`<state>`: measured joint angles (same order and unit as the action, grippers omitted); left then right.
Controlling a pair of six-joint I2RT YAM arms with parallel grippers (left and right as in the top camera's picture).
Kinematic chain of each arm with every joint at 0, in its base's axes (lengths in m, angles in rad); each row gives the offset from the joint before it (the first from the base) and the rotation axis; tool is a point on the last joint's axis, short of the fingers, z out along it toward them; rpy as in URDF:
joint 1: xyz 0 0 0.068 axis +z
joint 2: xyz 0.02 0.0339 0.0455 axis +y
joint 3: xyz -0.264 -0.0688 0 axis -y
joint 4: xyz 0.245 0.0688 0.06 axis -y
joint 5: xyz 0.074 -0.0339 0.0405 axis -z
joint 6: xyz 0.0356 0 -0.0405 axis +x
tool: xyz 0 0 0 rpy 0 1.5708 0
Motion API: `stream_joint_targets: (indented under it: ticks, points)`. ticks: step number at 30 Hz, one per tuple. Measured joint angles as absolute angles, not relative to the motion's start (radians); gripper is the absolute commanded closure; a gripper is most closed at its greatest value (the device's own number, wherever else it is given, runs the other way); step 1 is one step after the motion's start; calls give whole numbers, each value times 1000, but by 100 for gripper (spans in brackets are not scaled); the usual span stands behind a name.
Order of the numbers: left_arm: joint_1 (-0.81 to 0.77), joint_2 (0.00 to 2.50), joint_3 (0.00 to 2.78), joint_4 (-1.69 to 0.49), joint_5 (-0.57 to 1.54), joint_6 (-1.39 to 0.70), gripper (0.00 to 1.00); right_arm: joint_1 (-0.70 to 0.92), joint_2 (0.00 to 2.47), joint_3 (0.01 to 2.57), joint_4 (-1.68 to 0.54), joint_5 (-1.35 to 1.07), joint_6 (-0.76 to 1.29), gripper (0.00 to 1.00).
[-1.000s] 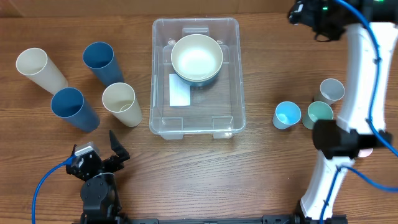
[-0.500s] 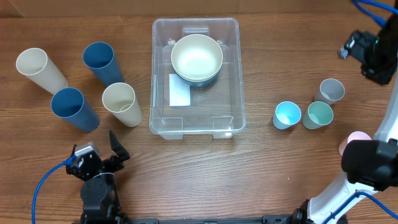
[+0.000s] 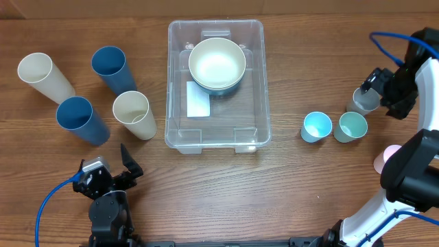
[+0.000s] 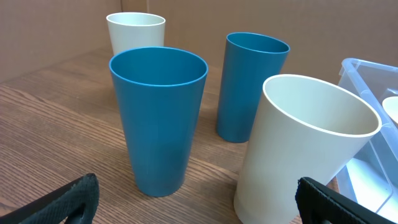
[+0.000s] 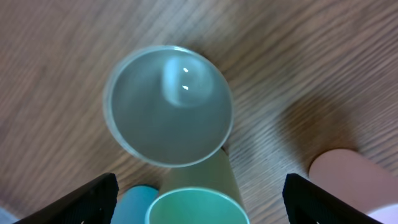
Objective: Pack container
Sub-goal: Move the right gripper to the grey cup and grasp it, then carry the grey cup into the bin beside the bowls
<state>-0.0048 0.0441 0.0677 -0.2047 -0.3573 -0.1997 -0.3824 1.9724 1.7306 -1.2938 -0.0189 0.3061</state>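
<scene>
I have my right end effector (image 5: 205, 198) released, jaws wide, hanging above the grey cup (image 5: 168, 106), container (image 3: 252, 103) well apart to its left on the worktop (image 3: 309, 192), cream bowl (image 3: 217, 63) inside, left end effector (image 4: 198, 202) released too, container ahead to its right

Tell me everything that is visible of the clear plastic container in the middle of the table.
The container is a large rectangular bin of clear, see-through plastic with rounded corners. It stands upright and open, with no lid, on the wooden table. A white rectangular label shows on its bottom. A round cream bowl sits inside, in the half far from the arms' bases; the near half holds nothing. Nothing else touches it.
</scene>
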Motion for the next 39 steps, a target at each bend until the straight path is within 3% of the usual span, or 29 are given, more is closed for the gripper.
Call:
stream_joint_targets:
  ticks: [6,12,18,20,21,30,39]
  points:
    - [-5,44,68,-204,-357,-200,0,-415,1972,1639,-1180,-19,315,21]
    - [-5,44,68,-204,-357,-200,0,-431,1972,1527,-1039,-19,318,34]
    - [-5,44,68,-204,-357,-200,0,-431,1973,1470,-952,-20,327,74]
    - [-5,44,68,-204,-357,-200,0,-431,1973,1469,-934,-19,321,93]
    - [-5,44,68,-204,-357,-200,0,-431,1973,1469,-925,-19,325,96]
    - [-5,44,68,-205,-357,-200,0,-431,1975,1539,-959,-25,307,96]
    - [-5,44,68,-204,-357,-200,0,-385,1969,2099,-1283,-159,224,96]
